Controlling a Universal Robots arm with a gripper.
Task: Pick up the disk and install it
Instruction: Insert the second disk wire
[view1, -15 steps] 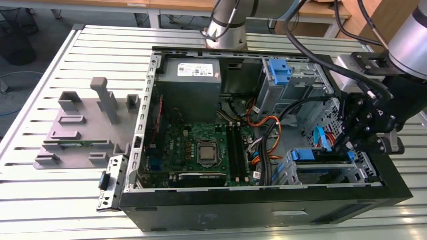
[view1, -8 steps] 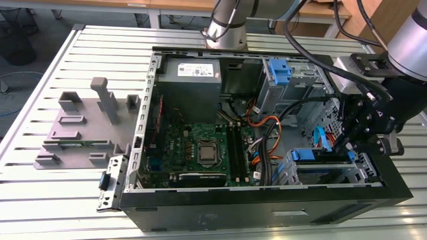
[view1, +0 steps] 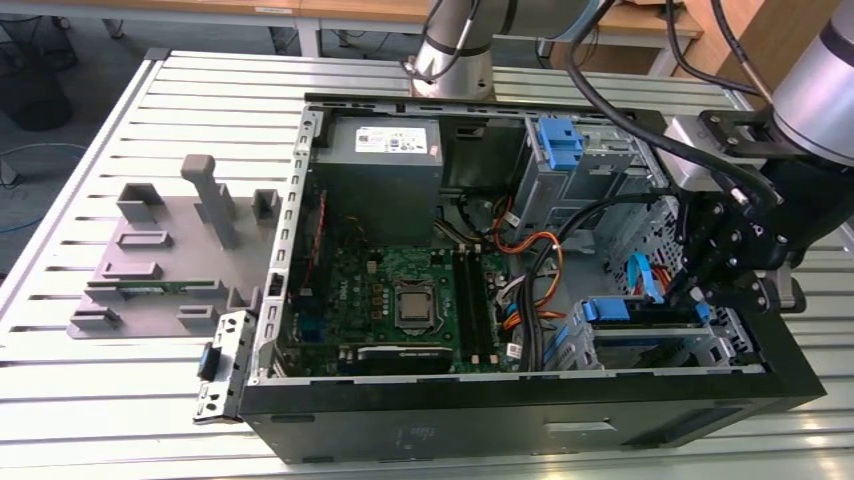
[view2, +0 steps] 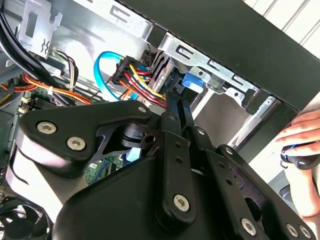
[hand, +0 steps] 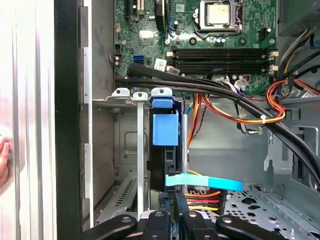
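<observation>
The gripper (view1: 707, 290) hung over the drive cage (view1: 654, 335), its fingers apparently clenched on the disk (hand: 165, 129), which looked best pushed in straight along the cage rails.

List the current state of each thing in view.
computer case: open, side panel off.
disk: in the drive cage slot; full seating unclear.
gripper: at the drive cage, by the disk.
processor socket: uncovered, no cooler.
grey stand: beside the case.
</observation>
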